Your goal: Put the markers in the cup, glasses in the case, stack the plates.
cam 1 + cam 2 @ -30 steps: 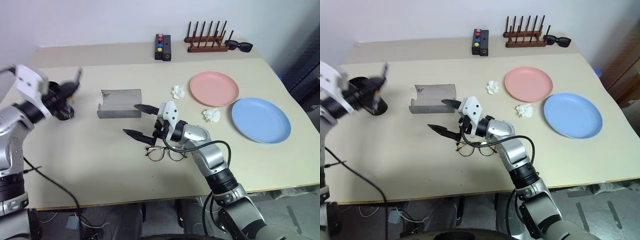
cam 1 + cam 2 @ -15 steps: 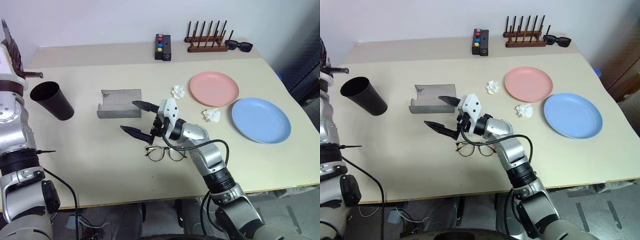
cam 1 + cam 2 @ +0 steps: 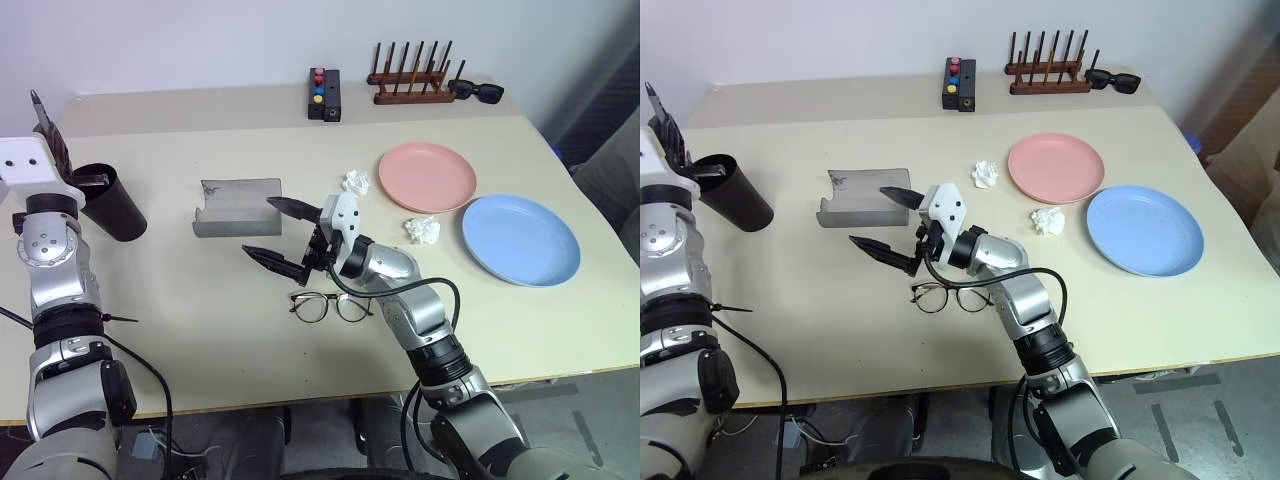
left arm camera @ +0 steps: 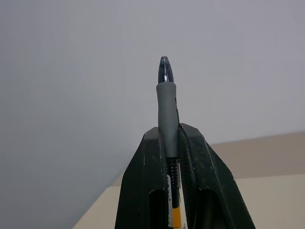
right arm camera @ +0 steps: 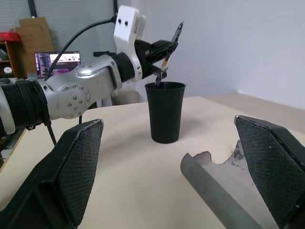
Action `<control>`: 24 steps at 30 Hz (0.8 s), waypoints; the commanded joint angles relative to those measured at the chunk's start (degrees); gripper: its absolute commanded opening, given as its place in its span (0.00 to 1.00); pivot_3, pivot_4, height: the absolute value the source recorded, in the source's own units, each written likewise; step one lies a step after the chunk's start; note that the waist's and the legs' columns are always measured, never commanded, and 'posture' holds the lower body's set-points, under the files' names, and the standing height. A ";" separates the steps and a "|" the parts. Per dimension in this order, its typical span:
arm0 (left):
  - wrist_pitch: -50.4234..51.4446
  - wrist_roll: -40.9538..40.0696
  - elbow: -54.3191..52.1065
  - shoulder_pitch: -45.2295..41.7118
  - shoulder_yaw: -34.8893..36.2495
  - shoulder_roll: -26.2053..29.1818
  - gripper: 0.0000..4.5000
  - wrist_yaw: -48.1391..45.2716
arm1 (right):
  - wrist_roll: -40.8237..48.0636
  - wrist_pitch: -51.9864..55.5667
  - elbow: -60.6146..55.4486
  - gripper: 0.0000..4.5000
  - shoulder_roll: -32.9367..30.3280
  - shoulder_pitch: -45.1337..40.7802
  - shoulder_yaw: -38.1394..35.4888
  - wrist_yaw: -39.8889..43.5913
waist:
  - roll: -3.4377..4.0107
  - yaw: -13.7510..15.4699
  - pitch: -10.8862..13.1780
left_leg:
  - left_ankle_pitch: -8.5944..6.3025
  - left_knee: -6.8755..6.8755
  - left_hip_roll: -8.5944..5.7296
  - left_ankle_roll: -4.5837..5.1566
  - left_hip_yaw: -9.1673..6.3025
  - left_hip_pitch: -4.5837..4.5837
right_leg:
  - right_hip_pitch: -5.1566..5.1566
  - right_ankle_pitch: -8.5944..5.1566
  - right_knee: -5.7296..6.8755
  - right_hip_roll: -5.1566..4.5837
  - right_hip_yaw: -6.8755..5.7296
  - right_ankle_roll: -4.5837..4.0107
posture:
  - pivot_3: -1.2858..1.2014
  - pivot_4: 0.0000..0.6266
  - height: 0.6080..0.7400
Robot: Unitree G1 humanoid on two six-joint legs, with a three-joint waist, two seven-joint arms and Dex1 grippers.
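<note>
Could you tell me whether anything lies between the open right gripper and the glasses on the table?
Nothing visible does. The right gripper hangs open above bare tabletop, and the glasses lie just beside and below it, toward the robot. The case sits on the far side.

Marker lower body hidden between left gripper fingers, cut at frame edge. Case cut by edge, part behind right gripper finger. Cup rim partly behind left gripper.

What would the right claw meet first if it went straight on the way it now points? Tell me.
Likely the cup: the right claw, jaws wide open, points toward it across bare table, with the open case just off to one side. Depth is unclear, so one finger might clip the case first.
</note>
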 commanded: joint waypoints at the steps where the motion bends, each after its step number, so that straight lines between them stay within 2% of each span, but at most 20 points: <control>1: -1.41 -0.67 -0.35 -0.32 0.25 0.62 0.01 0.84 | 1.29 -0.38 -2.84 1.00 0.50 -0.77 -0.46 0.01 | 0.00 0.00 0.00 | 0.00 0.00 0.00 0.00 0.00 0.00 | 0.00 0.00 0.00 0.00 0.00 0.00 | 0.52 0.24 0.99; 4: -1.39 -0.87 -0.71 0.19 0.19 0.27 0.01 0.95 | 1.34 -0.36 -2.71 1.00 0.51 -0.82 -0.48 0.14 | 0.00 -0.01 0.00 | 0.00 0.00 0.00 0.00 0.00 0.00 | 0.00 0.00 0.00 0.00 0.00 0.00 | 0.52 0.24 0.99; 7: -1.16 -1.25 -1.24 0.50 0.21 -0.03 0.27 1.11 | 1.35 -0.31 -2.60 1.00 0.49 -0.88 -0.48 0.26 | 0.00 -0.02 0.00 | 0.00 0.00 0.00 0.00 0.00 0.00 | 0.00 0.00 0.01 0.00 0.00 0.00 | 0.52 0.24 0.99; 11: -0.95 -1.42 -1.60 0.82 0.21 -0.26 0.70 1.54 | 1.34 -0.23 -2.47 1.00 0.48 -0.94 -0.49 0.39 | 0.00 0.00 0.00 | 0.00 0.00 0.00 0.00 0.00 0.00 | 0.00 0.00 0.01 0.00 0.00 0.00 | 0.52 0.24 0.99; 21: 0.02 -2.73 -3.46 1.66 0.21 -1.20 0.70 1.20 | 1.23 -0.29 -2.38 1.00 0.43 -0.94 -0.54 0.44 | 0.00 -0.01 0.00 | 0.00 0.00 0.00 0.00 0.00 0.00 | 0.00 0.00 0.01 0.00 0.00 0.00 | 0.52 0.24 0.99; 24: 1.43 -4.43 -6.48 1.19 -0.77 -1.23 0.70 -1.54 | 1.19 -0.34 -2.33 1.00 0.37 -0.98 -0.58 0.47 | 0.00 0.00 0.00 | 0.00 0.00 0.00 -0.01 -0.01 0.00 | 0.00 0.00 0.01 0.00 0.00 0.00 | 0.52 0.24 0.99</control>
